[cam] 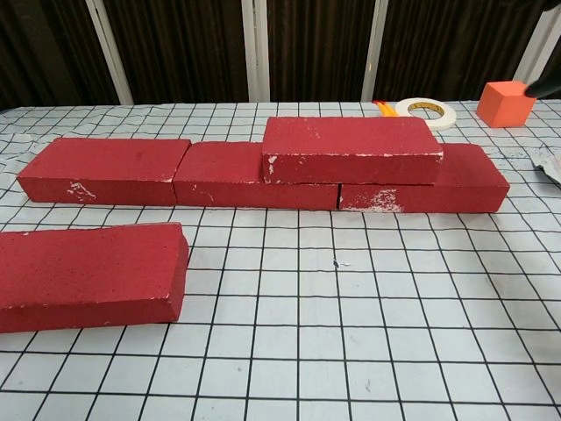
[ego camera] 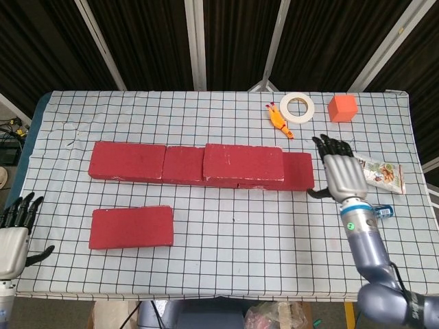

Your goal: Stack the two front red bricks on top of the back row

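Red brick sits stacked on the back row; second brick lies near the table's front-left corner. Right hand spread wide, empty, by the right edge; left hand spread, empty, front-left.

Looking steeply down on the whole counter from head height; looking low and close from the chest, both sharing the stacked brick.
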Motion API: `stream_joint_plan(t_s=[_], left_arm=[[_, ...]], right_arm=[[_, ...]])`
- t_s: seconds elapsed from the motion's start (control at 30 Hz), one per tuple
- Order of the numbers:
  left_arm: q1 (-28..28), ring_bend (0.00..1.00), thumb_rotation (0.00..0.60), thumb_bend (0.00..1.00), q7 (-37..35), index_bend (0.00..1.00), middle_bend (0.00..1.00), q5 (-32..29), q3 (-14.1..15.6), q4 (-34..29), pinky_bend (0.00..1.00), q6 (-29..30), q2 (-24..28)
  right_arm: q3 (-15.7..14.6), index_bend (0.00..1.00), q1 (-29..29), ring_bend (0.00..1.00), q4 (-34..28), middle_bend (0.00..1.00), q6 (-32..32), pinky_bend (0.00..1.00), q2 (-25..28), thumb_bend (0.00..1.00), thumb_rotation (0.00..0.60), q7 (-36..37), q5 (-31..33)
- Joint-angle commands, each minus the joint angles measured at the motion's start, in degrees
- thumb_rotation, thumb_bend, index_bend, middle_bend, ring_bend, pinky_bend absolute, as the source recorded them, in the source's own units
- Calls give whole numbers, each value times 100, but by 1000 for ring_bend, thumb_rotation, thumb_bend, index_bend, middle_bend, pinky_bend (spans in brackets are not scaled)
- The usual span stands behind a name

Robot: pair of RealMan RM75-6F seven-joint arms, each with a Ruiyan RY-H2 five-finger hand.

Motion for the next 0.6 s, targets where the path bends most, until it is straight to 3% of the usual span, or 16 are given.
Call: stream_joint_plan(t_s=[0.03, 0.17, 0.3, 0.6], left_arm=[[-81, 0, 600, 0, -99, 1, 0, 114, 167, -112, 70, -312, 75], [-243, 0, 600, 0, -260, 0, 0, 91, 130, -226, 58, -597, 179], [-372, 0, 600, 0, -205, 0, 0, 164, 35, -316, 58, -667, 97], [-878, 0, 600, 0, 404, 0, 0, -491, -228, -847, 50, -1440, 115]], right_arm=[[-841, 15, -1481, 0, -321, 0, 733, 0, 577, 185, 600, 1231, -2004], [-1313, 24, -2169, 0, -207, 0, 1015, 0, 616, 185, 600, 1785, -3196], [-1623, 24, -2718, 0, 62, 0, 1411, 0, 380, 185, 600, 2095, -3972], [-2068, 24, -3489, 0, 833, 0, 1719, 0, -364, 185, 600, 2232, -4694]])
